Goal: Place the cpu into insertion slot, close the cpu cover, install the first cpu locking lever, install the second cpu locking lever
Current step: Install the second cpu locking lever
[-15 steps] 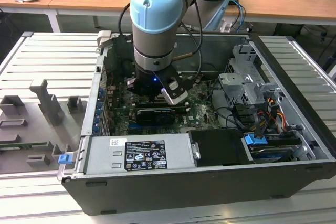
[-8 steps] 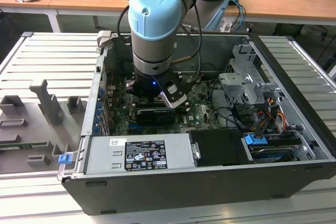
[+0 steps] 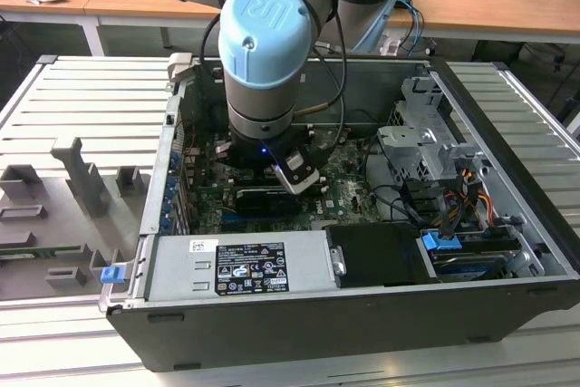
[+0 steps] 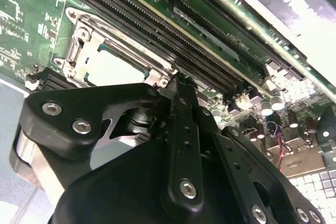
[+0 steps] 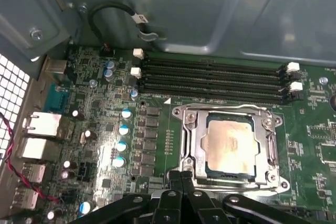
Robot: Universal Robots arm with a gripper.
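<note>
Claw (image 5: pixel 181 179) is seen nearest the lens, fingers (image 5: pixel 186 182) pressed together w/ nothing between them, tips at the socket's edge. Cpu (image 5: pixel 230 148) is seated in the socket, pale top exposed. Cpu cover (image 5: pixel 229 113) is lying closed around it, framing the chip in both wrist views. Locking levers can just be made out along the frame, but latch state is undetermined.

Risk, as judged: a slip of the tips off the socket edge could scrape the mainboard (image 5: pixel 105 124) or memory slots (image 5: pixel 210 77) just beside; a cover not fully down could jam a lever.

PC case (image 3: pixel 507 115) is lying open on a slatted grey worktop (image 3: pixel 82 97); wooden desks (image 3: pixel 489 6) noted behind.
</note>
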